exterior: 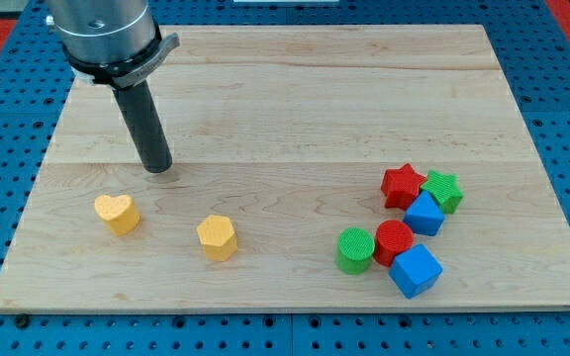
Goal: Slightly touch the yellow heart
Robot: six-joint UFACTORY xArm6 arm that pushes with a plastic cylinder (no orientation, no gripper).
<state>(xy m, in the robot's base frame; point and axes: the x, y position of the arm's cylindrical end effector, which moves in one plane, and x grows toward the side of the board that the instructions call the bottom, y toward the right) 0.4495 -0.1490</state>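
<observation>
Eight blocks lying around my tip

Eight blocks are sitting on the wooden board (295,89). My tip (156,168) is resting bare on the wood, carrying nothing, having no jaws to open.

Far toward the view's right of my tip are clustering a blue cube (416,270), another blue block (425,213), a red star (402,185), a red cylinder (395,240), a green cylinder (355,249) and a green star (443,189).

Below-right of my tip, apart, is sitting the yellow hexagon (216,237).

Below-left of my tip, near but not touching, is lying the yellow heart (116,213).
</observation>
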